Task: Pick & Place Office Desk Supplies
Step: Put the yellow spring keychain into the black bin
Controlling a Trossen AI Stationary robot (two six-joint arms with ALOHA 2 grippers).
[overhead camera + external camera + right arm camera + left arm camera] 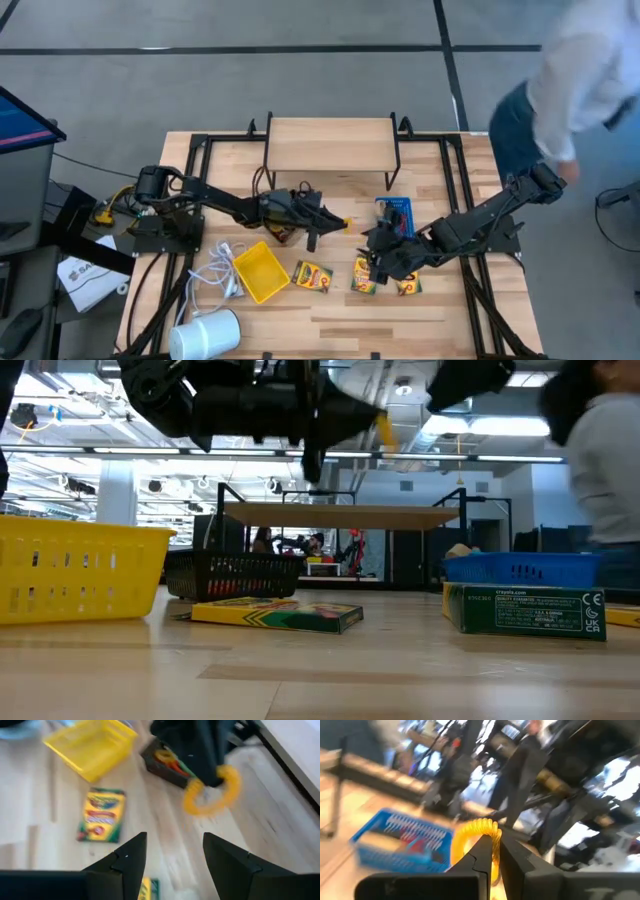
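Left gripper (pixel 335 224) raised mid-table, clenched on a yellow rubber-band ring (pixel 212 792): thick, ribbed coil loop, dangling between the black bin (pixel 165 767) and the blue bin. Right gripper (pixel 375 262), fingers parted, over the crayon boxes (pixel 365 275).

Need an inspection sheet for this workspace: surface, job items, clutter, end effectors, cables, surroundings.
Surface: wooden table with a raised wooden shelf at the back.
Job's things: yellow bin, blue bin, black bin; crayon boxes, one lying flat, others beside the right arm.
Clutter: white cylinder.
End effectors: left end effector shut on yellow rubber-band ring, raised above the table; right end effector open, empty.
Cables: white coiled cable beside the yellow bin.
Surroundings: person at the table's far right corner.
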